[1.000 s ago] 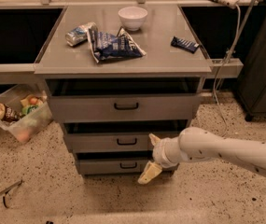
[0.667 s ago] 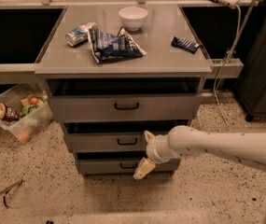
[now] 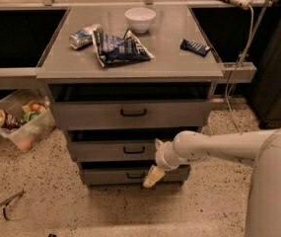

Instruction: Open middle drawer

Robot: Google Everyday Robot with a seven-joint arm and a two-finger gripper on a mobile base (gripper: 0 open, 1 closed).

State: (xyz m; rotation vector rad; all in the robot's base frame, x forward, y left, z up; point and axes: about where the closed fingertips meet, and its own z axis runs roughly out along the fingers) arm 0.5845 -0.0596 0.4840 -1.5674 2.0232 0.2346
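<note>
The middle drawer [image 3: 105,151] is the mid-sized grey front of the cabinet, with a small black bar handle [image 3: 134,150]. A dark gap shows above its front. My gripper [image 3: 154,160] comes in from the right on the white arm [image 3: 219,147] and sits at the right part of the drawer fronts, right of the handle. Its fingers are spread open and hold nothing. The upper fingertip [image 3: 158,143] lies over the middle drawer's front, and the lower one [image 3: 150,177] hangs in front of the bottom drawer [image 3: 110,175]. The top drawer [image 3: 90,115] stands above.
On the cabinet top [image 3: 169,58] lie a white bowl [image 3: 140,19], a blue chip bag [image 3: 120,47], a can [image 3: 83,36] and a dark bar [image 3: 195,47]. A plastic bin [image 3: 17,122] of food stands on the floor at left. A cable [image 3: 241,53] hangs at right.
My gripper and arm have moved left across the drawer fronts, closer to the middle drawer's handle. The drawers have not moved.
</note>
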